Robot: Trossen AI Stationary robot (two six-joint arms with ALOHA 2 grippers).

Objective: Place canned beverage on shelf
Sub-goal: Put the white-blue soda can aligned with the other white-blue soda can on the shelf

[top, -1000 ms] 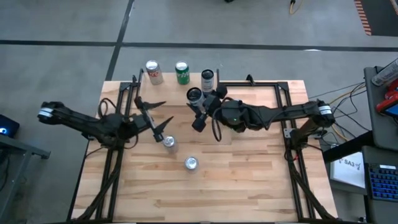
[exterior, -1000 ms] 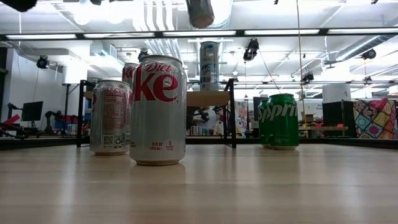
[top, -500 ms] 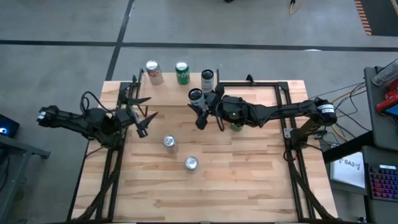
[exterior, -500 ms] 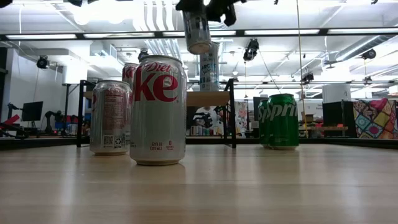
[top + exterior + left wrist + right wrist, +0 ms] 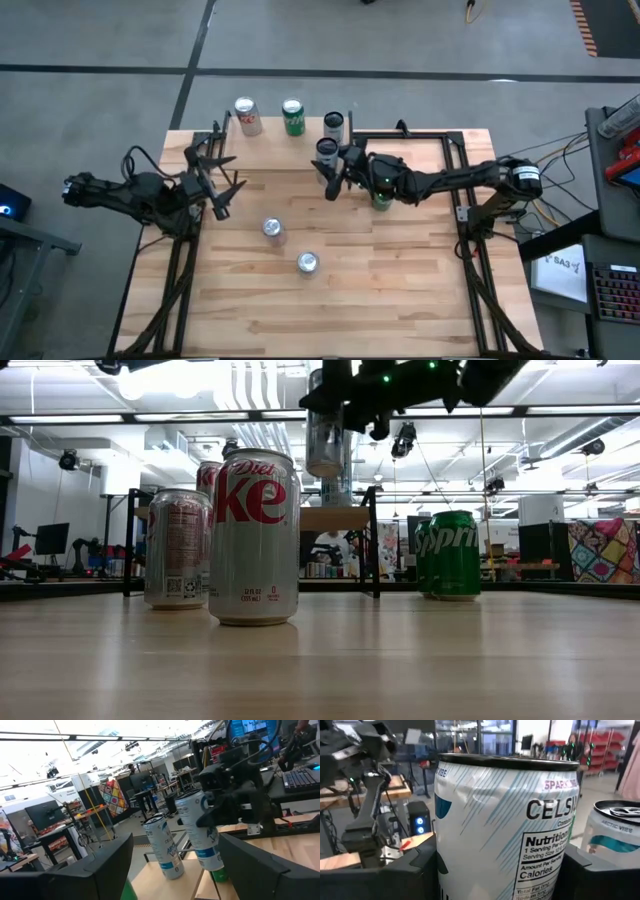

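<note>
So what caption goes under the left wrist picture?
Right gripper holds a slim white Celsius can beside another white can on the light-wood shelf.

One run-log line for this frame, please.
right end effector: holding Celsius can above shelf | left end effector: open, waiting | second Celsius can: on shelf

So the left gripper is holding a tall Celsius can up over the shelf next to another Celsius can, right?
Not quite: the right gripper holds the tall Celsius can, as the high view shows. It is up over the shelf, next to another Celsius can.
</note>
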